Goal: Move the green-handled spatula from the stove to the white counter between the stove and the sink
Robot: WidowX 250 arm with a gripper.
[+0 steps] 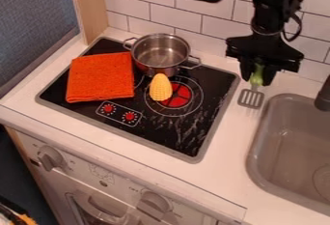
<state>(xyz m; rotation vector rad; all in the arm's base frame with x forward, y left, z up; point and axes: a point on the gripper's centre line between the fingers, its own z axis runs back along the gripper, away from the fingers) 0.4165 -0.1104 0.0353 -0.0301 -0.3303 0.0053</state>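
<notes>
The gripper [257, 77] has its jaws closed on a slotted spatula [251, 99], between cooktop [206, 122] and sink [263, 137]. Corn [160, 88], steel pot [155, 67] and orange cloth [101, 77] sit on the cooktop; small lettering [134, 189] marks the oven panel [84, 163].

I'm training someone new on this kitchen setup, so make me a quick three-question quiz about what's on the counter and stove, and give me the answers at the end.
1. True or false: the orange cloth lies inside the sink.
2. What does the gripper hold? A) a ladle; B) a slotted spatula; C) a cup.
3. Fill in the blank: the yellow corn is on the black stovetop, nearer the camera than the metal ____.

Key: 1. False, it lies on the stovetop. 2. B. 3. Pot.
</notes>
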